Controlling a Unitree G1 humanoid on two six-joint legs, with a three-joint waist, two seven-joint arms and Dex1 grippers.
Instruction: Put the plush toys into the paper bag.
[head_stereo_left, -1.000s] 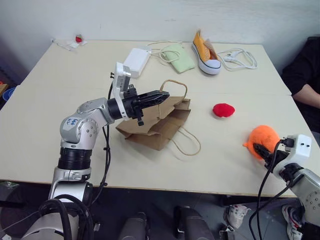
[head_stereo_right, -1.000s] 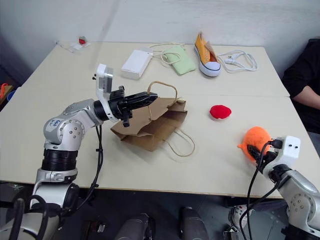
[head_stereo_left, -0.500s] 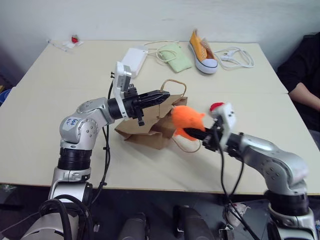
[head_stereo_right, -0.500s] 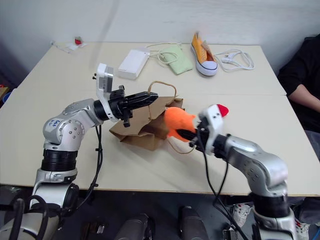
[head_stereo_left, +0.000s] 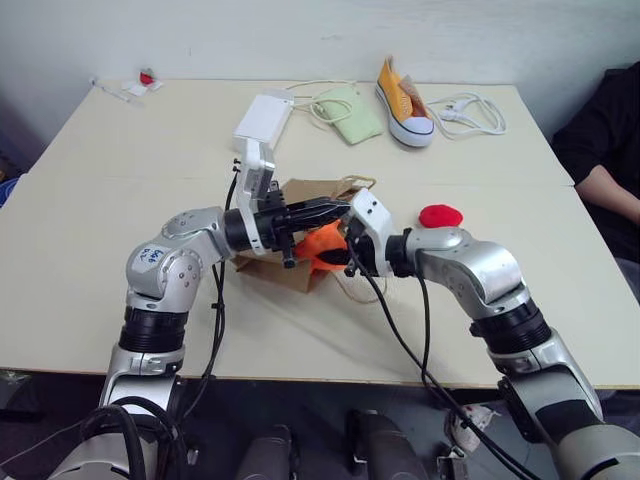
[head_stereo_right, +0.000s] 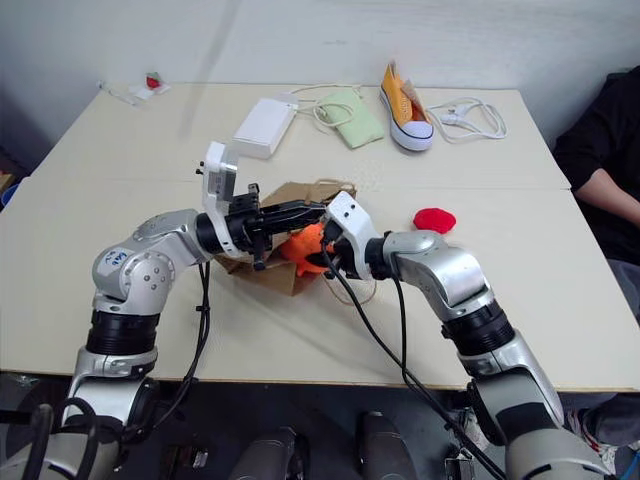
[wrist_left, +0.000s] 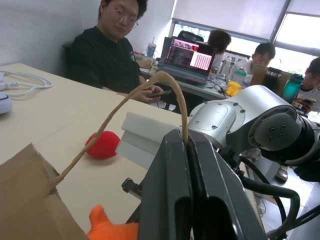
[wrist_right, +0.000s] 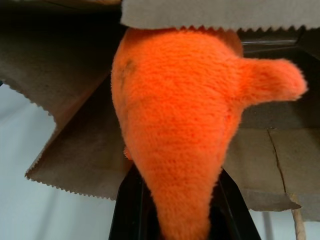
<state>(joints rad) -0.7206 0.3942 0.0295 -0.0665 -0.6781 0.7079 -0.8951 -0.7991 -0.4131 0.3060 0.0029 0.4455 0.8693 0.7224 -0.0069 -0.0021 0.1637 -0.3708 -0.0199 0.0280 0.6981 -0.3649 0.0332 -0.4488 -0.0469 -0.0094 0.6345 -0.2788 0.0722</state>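
Observation:
The brown paper bag (head_stereo_left: 276, 272) lies on its side mid-table with its mouth facing right. My left gripper (head_stereo_left: 334, 207) is shut on one tan cord handle (wrist_left: 148, 89) and holds the top edge of the mouth up. My right gripper (head_stereo_left: 349, 256) is shut on the orange plush toy (wrist_right: 175, 125) and holds it right at the mouth, under the bag's serrated top edge. Part of the toy is hidden by the bag and both grippers. The small red plush toy (head_stereo_left: 441, 215) rests on the table to the right of the bag, untouched.
At the back of the table lie a white box (head_stereo_left: 263, 122), a pale green pouch (head_stereo_left: 352, 113), an orange-and-white sneaker (head_stereo_left: 405, 100) and a white cable (head_stereo_left: 475, 108). A person's dark sleeve (head_stereo_left: 605, 140) sits at the right edge. Several people sit behind.
My right arm swept left from the table's right edge, carrying the orange toy to the bag's mouth. The left gripper kept its hold on the handle.

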